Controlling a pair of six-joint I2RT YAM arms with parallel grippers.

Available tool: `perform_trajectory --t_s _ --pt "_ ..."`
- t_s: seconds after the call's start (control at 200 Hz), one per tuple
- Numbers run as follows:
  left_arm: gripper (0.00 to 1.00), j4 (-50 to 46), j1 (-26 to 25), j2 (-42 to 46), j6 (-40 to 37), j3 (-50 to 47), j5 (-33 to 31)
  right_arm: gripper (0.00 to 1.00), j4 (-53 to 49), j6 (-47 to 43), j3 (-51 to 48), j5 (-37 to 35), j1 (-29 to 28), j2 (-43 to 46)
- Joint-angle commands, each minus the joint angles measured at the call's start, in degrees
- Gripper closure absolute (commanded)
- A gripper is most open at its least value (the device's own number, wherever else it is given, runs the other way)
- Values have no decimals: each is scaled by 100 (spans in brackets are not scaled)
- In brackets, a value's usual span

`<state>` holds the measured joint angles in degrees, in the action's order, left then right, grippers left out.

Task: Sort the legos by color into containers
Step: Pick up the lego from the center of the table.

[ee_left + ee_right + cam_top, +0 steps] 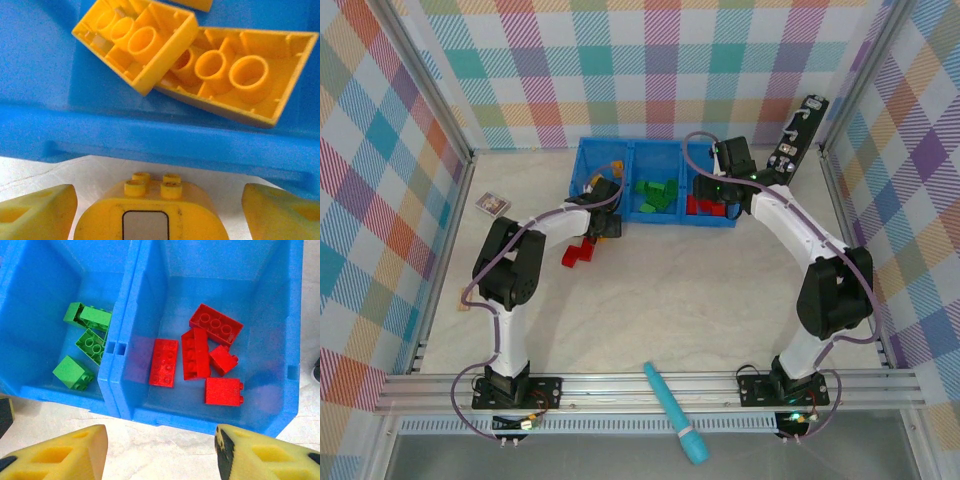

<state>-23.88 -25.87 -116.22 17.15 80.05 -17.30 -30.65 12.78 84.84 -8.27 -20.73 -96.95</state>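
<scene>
Outside blue tray (150, 137): left jaws spread astride yellow brick (150, 200), not touching; right jaws spread.

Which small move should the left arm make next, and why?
Probably close the left fingers on the curved yellow brick. It stands on the table between them, with a gap on each side, just before the blue tray wall. Two upturned yellow bricks lie in the compartment beyond, so it likely belongs there.

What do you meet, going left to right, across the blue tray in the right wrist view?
Green bricks → dividing wall → red bricks → tray's right wall.
</scene>
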Motion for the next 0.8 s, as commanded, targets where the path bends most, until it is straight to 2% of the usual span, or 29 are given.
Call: perform_trajectory --t_s 0.0,0.445,0.795 --pt "17 -223 -63 -80 86 134 -124 40 147 -73 -60 71 -2 209" --pt "31 -187 -67 10 85 -27 -146 38 351 72 -271 374 25 373" --pt "33 -399 -137 454 -7 -252 -129 37 398 128 -373 498 52 440"
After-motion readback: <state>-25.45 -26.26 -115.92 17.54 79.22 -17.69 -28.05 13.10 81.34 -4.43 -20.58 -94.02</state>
